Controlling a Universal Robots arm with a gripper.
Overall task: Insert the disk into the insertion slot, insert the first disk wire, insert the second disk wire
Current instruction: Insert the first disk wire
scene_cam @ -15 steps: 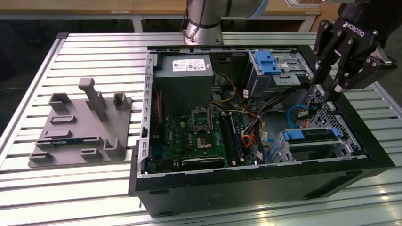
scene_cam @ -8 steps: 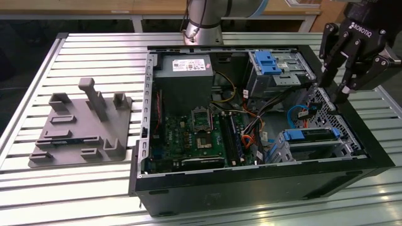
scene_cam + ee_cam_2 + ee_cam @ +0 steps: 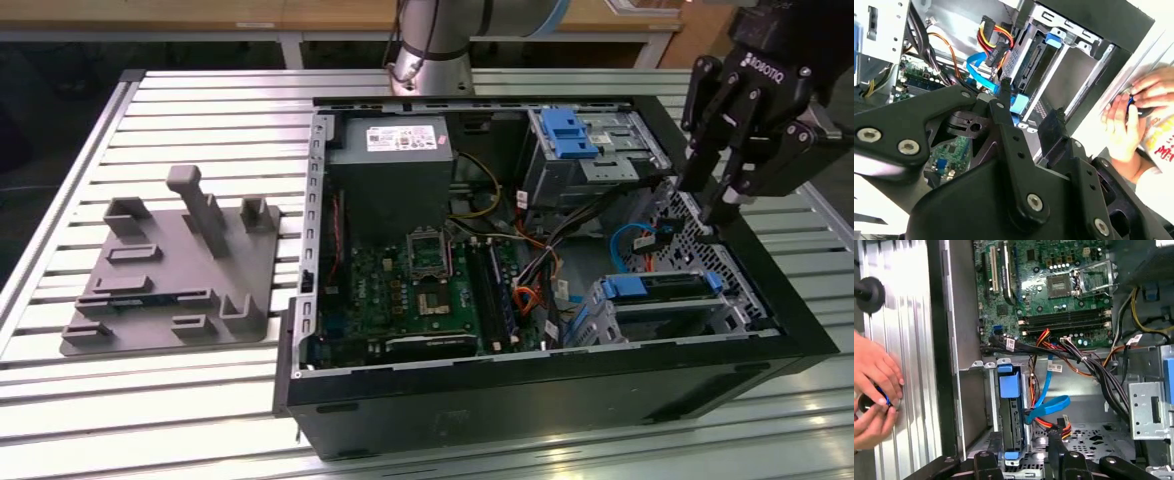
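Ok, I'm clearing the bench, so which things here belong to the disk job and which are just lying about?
Job: gripper; disk; insertion slot; blue data cable; black computer case.
Lying about: grey fixture on the slatted table; a person's hands beside the case.

gripper hanging with its jaws apart

the gripper (image 3: 714,200) hangs at the exterior view's right, its black body tilted slightly and its fingers (image 3: 697,135) pointing downward. they run down from a broad black wrist block (image 3: 781,60) at the upper corner. the arm column (image 3: 430,50), silver and upright, stands at the far side of the scene, well apart from the gripper. in both wrist views the gripper (image 3: 1026,107) (image 3: 1024,442) shows two slim black fingers with a clear gap between them, so the jaws stand apart. in the second wrist view the finger links (image 3: 1009,135) are long flat bars pinned with bright bolts, spreading from a heavy black base.
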